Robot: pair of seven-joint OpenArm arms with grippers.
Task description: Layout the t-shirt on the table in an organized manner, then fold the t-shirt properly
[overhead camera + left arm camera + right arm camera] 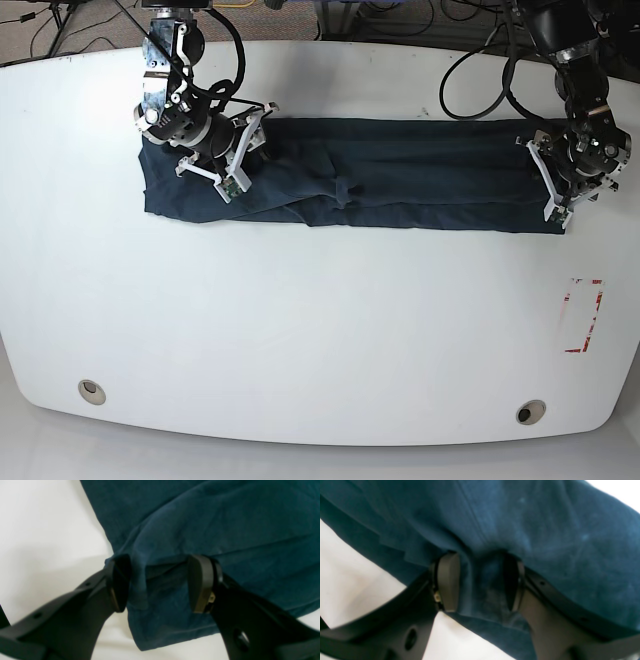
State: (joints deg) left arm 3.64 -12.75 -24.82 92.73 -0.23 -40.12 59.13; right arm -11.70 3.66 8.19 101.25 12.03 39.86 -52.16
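Shirt (400, 185) lies as a long narrow band across the far half of the table (300, 330); side folds look done, crosswise folds left. Left gripper (160, 585): fingers apart, straddling a cloth ridge at the band's right end. Right gripper (480, 585): cloth bunched between the pads, grip uncertain. Only the base view shows the whole band.

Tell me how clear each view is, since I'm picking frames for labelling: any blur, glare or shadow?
Left wrist view: the t-shirt is soft and slightly blurred, the left gripper dark and near, the table washed out with a grey shadow. Right wrist view: blurrier, the right gripper smeared at its edges. Base view: sharp and evenly lit, mild sheen on the table, its edges bowed.
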